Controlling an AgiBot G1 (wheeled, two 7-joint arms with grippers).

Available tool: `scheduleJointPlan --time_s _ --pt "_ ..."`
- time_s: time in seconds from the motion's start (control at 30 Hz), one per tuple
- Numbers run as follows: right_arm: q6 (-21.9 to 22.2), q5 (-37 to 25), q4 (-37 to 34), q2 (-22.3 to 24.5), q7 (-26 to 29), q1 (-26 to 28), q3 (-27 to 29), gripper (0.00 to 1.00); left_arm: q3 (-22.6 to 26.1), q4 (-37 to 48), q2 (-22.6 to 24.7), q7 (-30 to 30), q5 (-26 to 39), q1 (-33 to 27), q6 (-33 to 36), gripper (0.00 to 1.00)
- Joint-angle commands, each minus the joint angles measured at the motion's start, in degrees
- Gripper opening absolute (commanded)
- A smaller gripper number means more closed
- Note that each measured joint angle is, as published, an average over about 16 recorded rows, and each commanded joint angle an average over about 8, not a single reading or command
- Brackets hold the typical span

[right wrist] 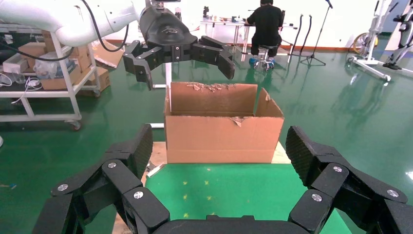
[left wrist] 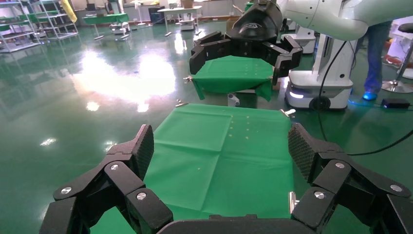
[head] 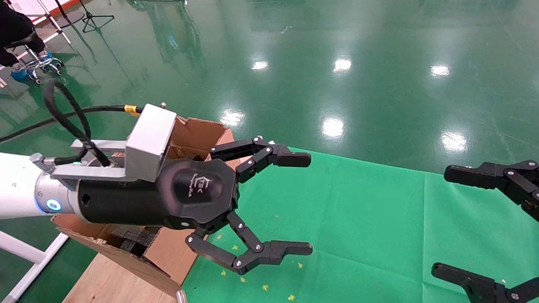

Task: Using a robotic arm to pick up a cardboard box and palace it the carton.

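Observation:
The carton (right wrist: 224,131), large, brown and open-topped with torn flaps, stands at the left end of the green-covered table (head: 337,219). In the head view black foam (head: 130,240) shows inside the carton (head: 198,132). The white robotic arm ends in my left gripper (head: 301,204), which hangs open and empty just right of the carton, above the cloth. From the right wrist camera that left gripper (right wrist: 180,48) is seen raised above the carton. My right gripper (head: 446,221) is open and empty at the table's right side. The cardboard box is not in view.
The carton rests on a wooden board (head: 109,277) beside the cloth. Metal clips (left wrist: 292,201) hold the cloth at the table's edges. A white shelf cart (right wrist: 48,73) and a seated person (right wrist: 267,24) are beyond the carton. Shiny green floor surrounds the table.

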Motion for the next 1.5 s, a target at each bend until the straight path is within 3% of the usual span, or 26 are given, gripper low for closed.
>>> scheduleJointPlan --time_s 0.03,1.5 --pt "0.0 0.0 0.0 0.0 0.0 0.0 0.0 1.00 0.0 0.0 0.0 0.0 0.0 0.0 0.0 1.00" --pt "0.0 0.0 0.0 0.0 0.0 0.0 0.0 1.00 0.1 0.1 0.0 -0.1 0.2 -0.1 -0.1 1.00"
